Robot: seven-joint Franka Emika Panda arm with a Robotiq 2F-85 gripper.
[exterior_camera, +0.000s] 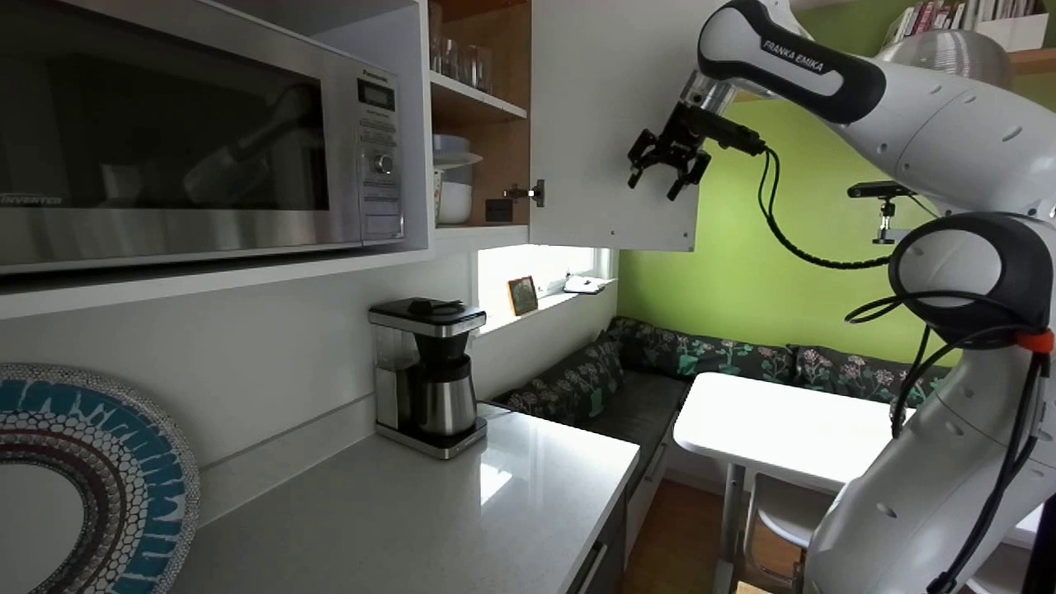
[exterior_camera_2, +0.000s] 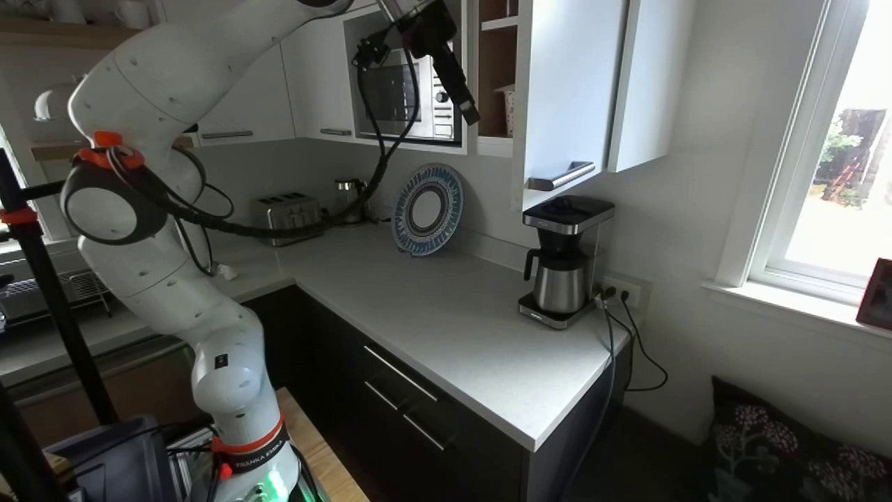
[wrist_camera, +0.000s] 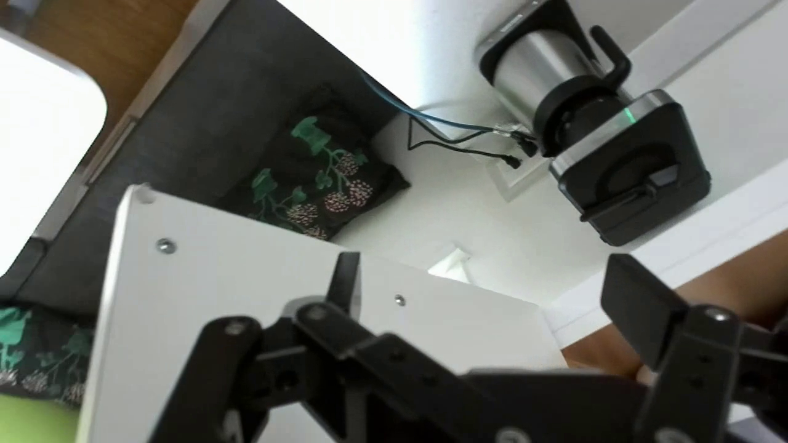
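Observation:
My gripper [exterior_camera: 653, 186] hangs in the air beside the inner face of a white cabinet door [exterior_camera: 590, 107], which stands swung out. Its jaws are wide apart, and in the wrist view nothing sits between the fingers [wrist_camera: 643, 307]. Behind the gripper in that view lies the door [wrist_camera: 246, 264] with its screws; I cannot tell whether they touch. The cabinet's shelf [exterior_camera: 478, 93] carries glasses, with white bowls [exterior_camera: 455, 202] below. A steel and black coffee maker [exterior_camera_2: 561, 286] stands on the counter under the cabinet, and the wrist view shows its black lid [wrist_camera: 640, 178].
A microwave [exterior_camera: 165, 124] fills the niche left of the cabinet. On the counter [exterior_camera_2: 418, 307], a blue patterned plate [exterior_camera_2: 456, 209] leans against the wall and a toaster [exterior_camera_2: 287, 213] stands farther back. A white table [exterior_camera: 767, 421] and cushioned bench [exterior_camera: 635, 404] lie beyond the counter.

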